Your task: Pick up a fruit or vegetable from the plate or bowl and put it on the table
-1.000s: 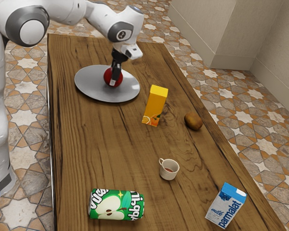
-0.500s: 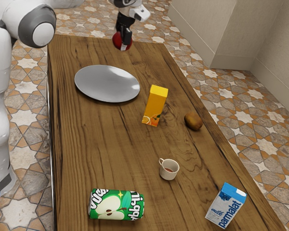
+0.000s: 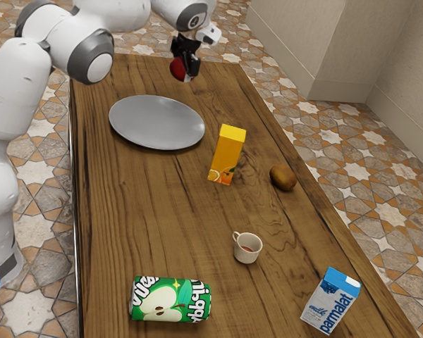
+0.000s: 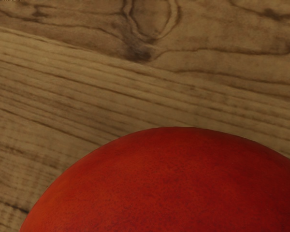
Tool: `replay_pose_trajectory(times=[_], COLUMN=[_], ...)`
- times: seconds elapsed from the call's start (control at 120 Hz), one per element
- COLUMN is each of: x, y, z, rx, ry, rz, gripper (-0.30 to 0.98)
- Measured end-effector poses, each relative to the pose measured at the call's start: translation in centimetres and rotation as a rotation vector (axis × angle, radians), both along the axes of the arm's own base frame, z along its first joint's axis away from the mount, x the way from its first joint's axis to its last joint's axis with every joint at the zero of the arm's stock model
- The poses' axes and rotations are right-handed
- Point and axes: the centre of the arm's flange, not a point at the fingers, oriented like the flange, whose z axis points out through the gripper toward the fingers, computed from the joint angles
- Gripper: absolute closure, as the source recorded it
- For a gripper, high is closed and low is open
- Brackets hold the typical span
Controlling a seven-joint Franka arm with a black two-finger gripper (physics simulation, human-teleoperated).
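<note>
on the exterior view's clock face: upright yellow juice carton (image 3: 227,155) near centre; brown oval fruit (image 3: 283,177) at three; cream cup (image 3: 247,249) at five; blue-and-white milk carton (image 3: 330,301) between four and five; green can (image 3: 170,300) lying sideways, between six and seven; pale wall (image 3: 345,49) toward two.

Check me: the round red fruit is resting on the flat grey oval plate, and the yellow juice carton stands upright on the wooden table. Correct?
Not quite: the exterior view shows the round red fruit held in the air by the black gripper, off the grey plate. The yellow carton does stand upright on the table.
</note>
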Motion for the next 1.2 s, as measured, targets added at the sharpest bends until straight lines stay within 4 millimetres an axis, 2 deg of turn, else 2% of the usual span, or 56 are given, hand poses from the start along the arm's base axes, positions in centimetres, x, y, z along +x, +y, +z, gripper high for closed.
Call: replay_pose_trajectory(times=[0.092, 0.183, 0.975, 1.2], x=[0.1, 0.1, 0.0, 0.1], y=[-0.2, -0.4, -0.6, -0.9], z=[0.2, 0.2, 0.3, 1.5], rx=[-0.012, -0.023, -0.040, -0.039], ry=[-0.012, -0.018, -0.019, -0.026], rz=[0.010, 0.016, 0.034, 0.034], gripper=[0.20, 0.14, 0.00, 0.00])
